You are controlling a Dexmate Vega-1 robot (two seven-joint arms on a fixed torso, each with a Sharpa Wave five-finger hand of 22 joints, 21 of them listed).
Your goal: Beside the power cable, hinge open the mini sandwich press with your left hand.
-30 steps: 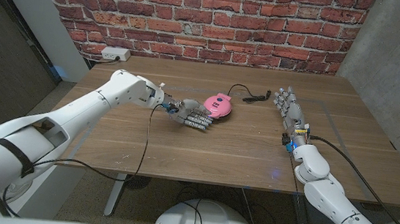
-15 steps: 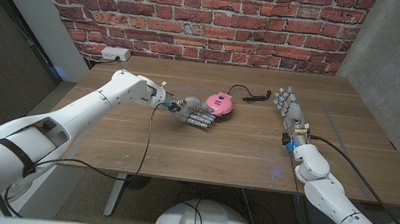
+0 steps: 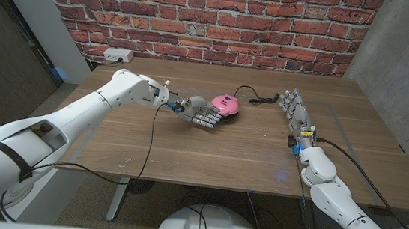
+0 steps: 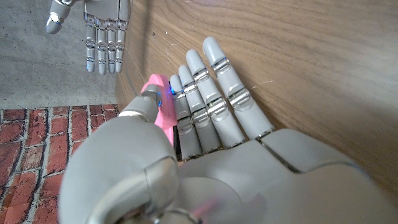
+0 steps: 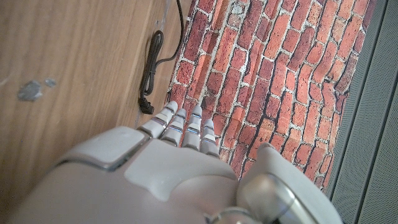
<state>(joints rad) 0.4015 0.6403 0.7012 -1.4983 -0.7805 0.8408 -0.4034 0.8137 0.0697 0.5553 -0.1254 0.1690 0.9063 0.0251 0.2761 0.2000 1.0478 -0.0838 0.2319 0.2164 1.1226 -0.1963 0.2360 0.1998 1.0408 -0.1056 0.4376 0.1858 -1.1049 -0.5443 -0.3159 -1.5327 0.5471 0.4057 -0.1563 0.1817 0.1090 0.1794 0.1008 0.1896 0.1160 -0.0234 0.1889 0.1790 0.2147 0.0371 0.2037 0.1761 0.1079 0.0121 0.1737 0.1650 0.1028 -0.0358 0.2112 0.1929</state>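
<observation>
A small round pink sandwich press (image 3: 225,107) sits partly open on the wooden table (image 3: 208,152), left of a black power cable (image 3: 255,98). My left hand (image 3: 198,115) is at the press's near left side, fingers stretched out along the tabletop and thumb up beside the pink shell; it holds the edge of the press's lid. In the left wrist view the left hand (image 4: 205,137) covers most of the press (image 4: 158,102), of which a pink sliver shows past the thumb. My right hand (image 3: 295,112) is raised above the table to the right, fingers straight and apart, empty.
The coiled cable end (image 5: 149,81) lies just beyond my right hand's fingertips. A white power strip (image 3: 118,55) sits at the table's far left edge below the brick wall. A black wire hangs from my left wrist down over the table's front.
My left hand has risen a little at the press's side. The right hand has stayed put.
</observation>
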